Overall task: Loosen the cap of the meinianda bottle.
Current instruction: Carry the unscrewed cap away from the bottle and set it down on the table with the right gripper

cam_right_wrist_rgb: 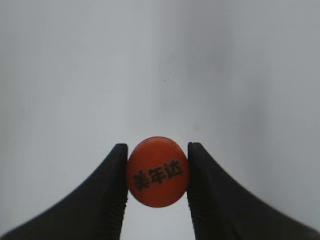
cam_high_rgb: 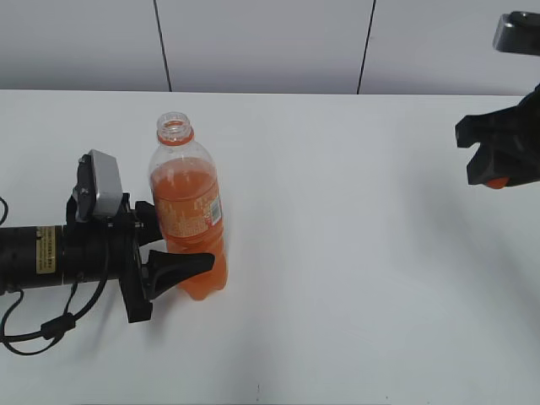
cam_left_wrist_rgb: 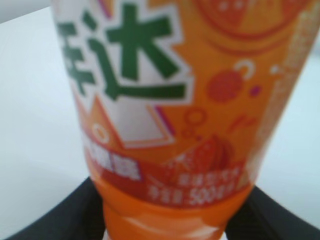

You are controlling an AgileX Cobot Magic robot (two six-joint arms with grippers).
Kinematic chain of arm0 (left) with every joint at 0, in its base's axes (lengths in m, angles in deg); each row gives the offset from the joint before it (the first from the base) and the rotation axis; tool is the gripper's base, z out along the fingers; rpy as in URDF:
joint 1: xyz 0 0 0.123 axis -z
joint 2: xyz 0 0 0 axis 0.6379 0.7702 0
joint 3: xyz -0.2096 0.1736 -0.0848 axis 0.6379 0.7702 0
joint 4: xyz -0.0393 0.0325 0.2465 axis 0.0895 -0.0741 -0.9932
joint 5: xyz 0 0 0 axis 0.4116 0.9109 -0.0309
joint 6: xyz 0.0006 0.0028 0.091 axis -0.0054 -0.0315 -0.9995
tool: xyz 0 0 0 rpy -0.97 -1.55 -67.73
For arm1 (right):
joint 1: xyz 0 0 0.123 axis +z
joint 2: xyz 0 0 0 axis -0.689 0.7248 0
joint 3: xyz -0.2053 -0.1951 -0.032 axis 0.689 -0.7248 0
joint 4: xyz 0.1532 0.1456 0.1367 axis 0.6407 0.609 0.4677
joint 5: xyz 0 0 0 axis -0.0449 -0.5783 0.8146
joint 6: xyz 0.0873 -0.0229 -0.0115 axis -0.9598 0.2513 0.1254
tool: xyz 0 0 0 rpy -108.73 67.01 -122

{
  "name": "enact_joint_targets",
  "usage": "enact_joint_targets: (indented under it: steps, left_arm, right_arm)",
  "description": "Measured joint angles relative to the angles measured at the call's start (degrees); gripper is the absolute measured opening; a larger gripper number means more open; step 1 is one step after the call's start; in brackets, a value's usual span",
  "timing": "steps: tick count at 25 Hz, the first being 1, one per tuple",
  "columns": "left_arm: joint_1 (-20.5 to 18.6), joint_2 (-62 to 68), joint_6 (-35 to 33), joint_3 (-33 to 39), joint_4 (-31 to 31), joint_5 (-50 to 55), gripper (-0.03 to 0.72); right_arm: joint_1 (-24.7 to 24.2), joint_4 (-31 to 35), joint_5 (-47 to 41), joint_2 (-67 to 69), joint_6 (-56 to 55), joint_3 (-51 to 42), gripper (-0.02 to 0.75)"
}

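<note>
My left pincer [cam_high_rgb: 181, 253] is clamped around the lower body of the meinianda bottle [cam_high_rgb: 187, 215], one finger on the far side and one on the near side, at the bottom edge of the orange label. The bottle stands upright on the white table [cam_high_rgb: 354, 278], left of centre, nearly full of orange drink, and its mouth is bare: only the orange neck ring is left at the top. The cap [cam_right_wrist_rgb: 158, 171] is in my right pincer [cam_high_rgb: 496, 173], pinched edge to edge between my two black fingers [cam_right_wrist_rgb: 111, 190], the printed top face turned to the wrist camera, held up in the air at the far right of the scene, well apart from the bottle. So I judge the loosening itself done, and more than done, since the cap is right off. What is in hand now is to carry it without mishap. The cap is small, hard and smooth-sided, and my hold is only two narrow lines on its rim, so I would keep the squeeze even and move slowly; a jerk could flip it out. If I set it down, I would lower it close to the table on the right before parting my fingers, so it does not bounce or roll. With the left I would hold firm but not squeeze harder: the bottle is open, its thin wall gives, and a crush or tilt could spill drink.
</note>
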Motion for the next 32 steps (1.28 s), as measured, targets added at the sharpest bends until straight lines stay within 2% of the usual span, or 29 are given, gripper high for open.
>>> enact_joint_targets:
  steps: [8, 17, 24, 32]
  left_arm:
    - [0.0, 0.0, 0.0, 0.0, 0.0, 0.0, 0.4]
    - [0.0, 0.0, 0.0, 0.0, 0.0, 0.0, 0.4]
    - [0.0, 0.0, 0.0, 0.0, 0.0, 0.0, 0.4]
    - [0.0, 0.0, 0.0, 0.0, 0.0, -0.05, 0.4]
  right_arm:
    - [0.0, 1.35, 11.08, 3.0, -1.06, -7.97, 0.272]
    - [0.0, 0.8, 20.54, 13.15, -0.94, -8.13, 0.272]
    - [0.0, -3.94, 28.94, 19.52, -0.94, -8.13, 0.272]
    - [0.0, -5.96, 32.72, 25.21, -0.94, -8.13, 0.272]
